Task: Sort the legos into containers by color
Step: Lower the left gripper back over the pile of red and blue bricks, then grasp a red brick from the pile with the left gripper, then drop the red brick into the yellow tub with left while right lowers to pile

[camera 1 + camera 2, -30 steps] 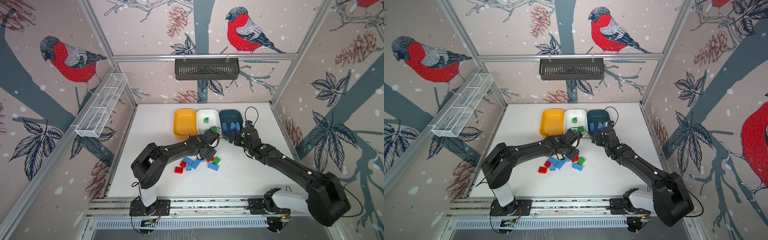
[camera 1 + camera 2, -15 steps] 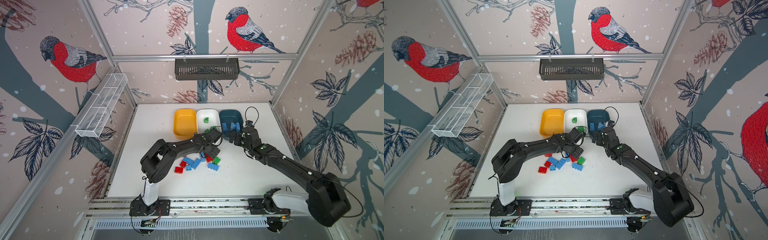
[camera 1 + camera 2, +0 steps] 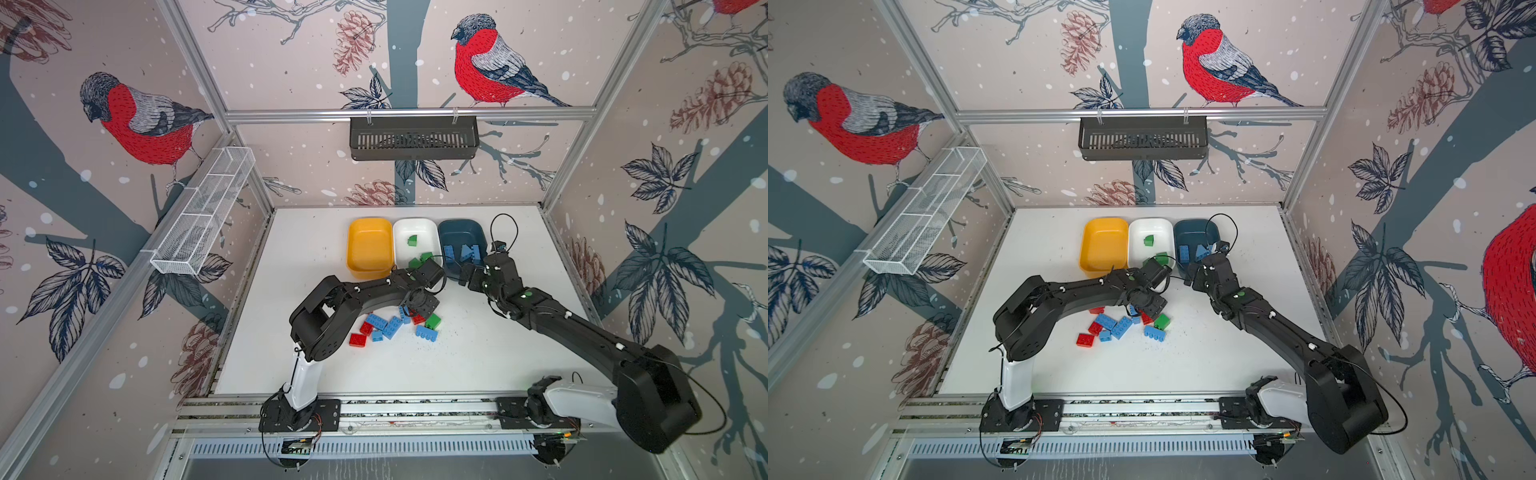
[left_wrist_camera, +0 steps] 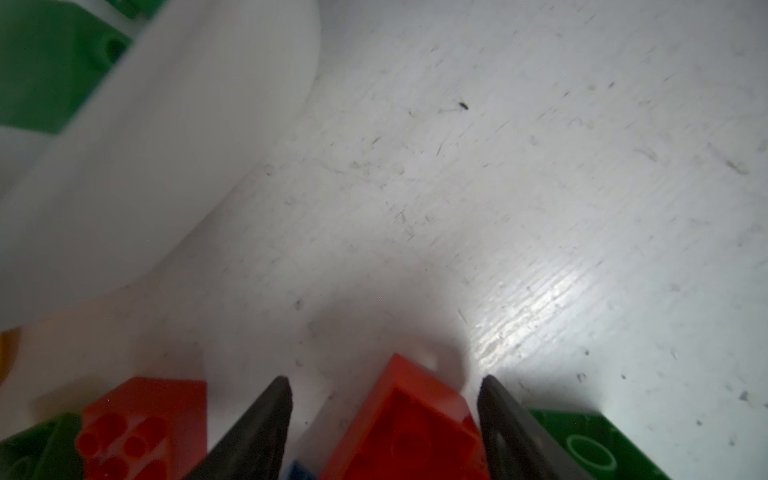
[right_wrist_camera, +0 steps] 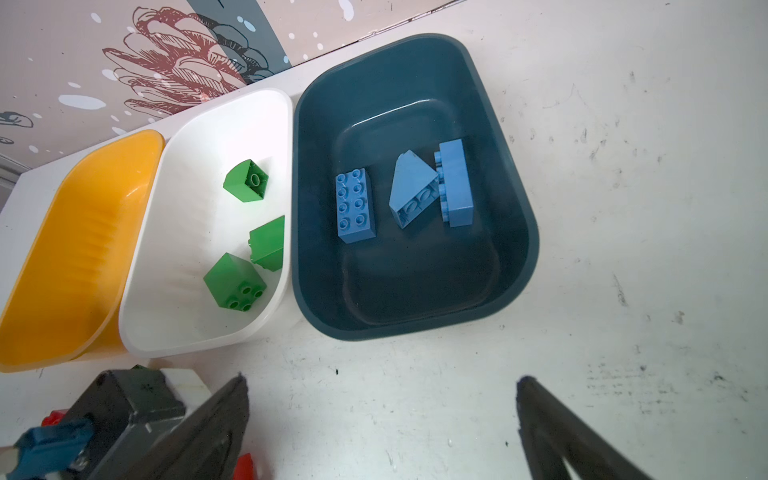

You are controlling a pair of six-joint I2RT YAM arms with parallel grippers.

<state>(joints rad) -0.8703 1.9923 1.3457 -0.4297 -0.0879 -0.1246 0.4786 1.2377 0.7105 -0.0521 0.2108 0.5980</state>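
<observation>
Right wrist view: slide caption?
Open right gripper faces three blue legos in teal tub, three green legos in white tub.

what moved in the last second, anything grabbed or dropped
The left arm folded: its elbow swung in toward the middle while the left gripper kept over the pile by the white tub. Its open jaws flank a red brick, not gripped. No brick was visibly taken or dropped. The right gripper stayed open by the teal tub; the pile and tub contents are unchanged.

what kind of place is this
Most likely a lab robot test cell: an aluminium frame holds bird-print wall panels, two robot arms are bolted to a front rail, and coloured tubs sit on a scuffed white table.
</observation>
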